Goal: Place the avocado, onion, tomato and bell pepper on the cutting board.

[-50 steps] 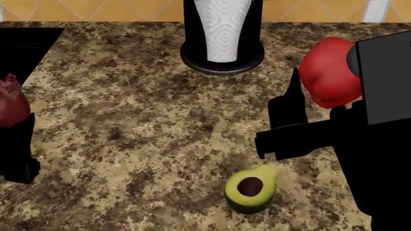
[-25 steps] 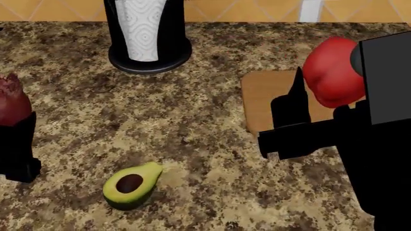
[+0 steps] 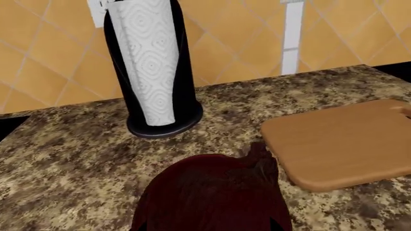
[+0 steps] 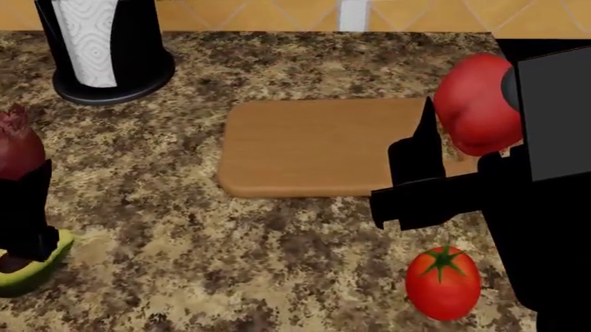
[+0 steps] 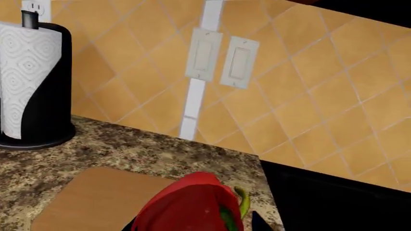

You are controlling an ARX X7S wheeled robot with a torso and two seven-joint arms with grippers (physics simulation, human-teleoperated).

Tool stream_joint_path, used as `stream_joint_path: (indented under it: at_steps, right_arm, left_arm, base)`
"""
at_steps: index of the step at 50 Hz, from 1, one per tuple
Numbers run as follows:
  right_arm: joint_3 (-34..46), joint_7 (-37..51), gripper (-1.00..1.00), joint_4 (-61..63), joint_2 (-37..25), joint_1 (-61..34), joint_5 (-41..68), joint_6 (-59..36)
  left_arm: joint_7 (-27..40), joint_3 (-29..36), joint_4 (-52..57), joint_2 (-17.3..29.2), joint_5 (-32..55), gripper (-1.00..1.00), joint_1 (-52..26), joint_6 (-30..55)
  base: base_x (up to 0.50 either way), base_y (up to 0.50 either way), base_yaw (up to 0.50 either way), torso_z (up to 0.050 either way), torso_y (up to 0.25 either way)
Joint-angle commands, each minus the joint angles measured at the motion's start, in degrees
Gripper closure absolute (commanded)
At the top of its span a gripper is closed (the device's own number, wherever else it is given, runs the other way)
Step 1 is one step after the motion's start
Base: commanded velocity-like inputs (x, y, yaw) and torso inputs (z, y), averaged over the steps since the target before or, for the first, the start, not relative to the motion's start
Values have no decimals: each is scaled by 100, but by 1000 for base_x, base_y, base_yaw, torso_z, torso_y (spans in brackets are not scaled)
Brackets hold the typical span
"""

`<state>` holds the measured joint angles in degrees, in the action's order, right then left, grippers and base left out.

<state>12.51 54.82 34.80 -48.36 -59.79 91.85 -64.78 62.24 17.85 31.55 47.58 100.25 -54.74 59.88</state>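
Granite-speckled counter [image 4: 185,228] under orange tiled wall [image 5: 308,96]; cutting board [image 4: 314,149] bare; left jaws clamp onion [image 4: 19,149]; right jaws clamp bell pepper [image 4: 471,104].

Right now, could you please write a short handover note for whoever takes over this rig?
Left gripper: shut on the onion, held above the counter.
Right gripper: shut on the pepper, raised at the board's right end.
Avocado: on the counter, partly hidden behind the left gripper.
Tomato: on the counter in front of the board.
Done: nothing is on the board yet.
Left: set down the onion and pepper, then fetch the avocado and tomato.
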Motion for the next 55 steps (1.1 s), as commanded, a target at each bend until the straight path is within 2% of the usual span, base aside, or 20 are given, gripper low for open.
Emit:
stream_joint_path:
  at_steps: [1, 6, 20, 40, 49, 55]
  right_arm:
    - [-136, -205, 100, 48, 97, 22, -138, -26]
    - [-120, -195, 100, 36, 98, 34, -179, -4]
    - [-145, -41, 100, -11, 74, 66, -194, 94]
    - [-66, -112, 100, 3, 57, 144, -259, 144]
    - [51, -244, 100, -85, 108, 151, -333, 125]
    - [264, -634, 100, -543, 259, 0, -582, 60]
  left_arm:
    - [-128, -131, 2, -96, -18, 100, 30, -107]
    - [-113, -131, 20, -76, 3, 100, 26, -120]
    - [-122, -102, 6, -62, 2, 100, -11, -138]
    - [-123, -33, -16, -64, 2, 100, -93, -144]
    - [-135, -38, 5, -39, -1, 100, -51, -181]
    - [-151, -34, 4, -30, -17, 100, -44, -197]
  base:
    - [-1, -500, 0, 0, 0]
    - [-1, -460, 0, 0, 0]
    - [0, 0, 0, 0, 0]
    - [482, -1, 0, 0, 1]
    - [0, 0, 0, 0, 1]
    - [0, 0, 0, 0, 0]
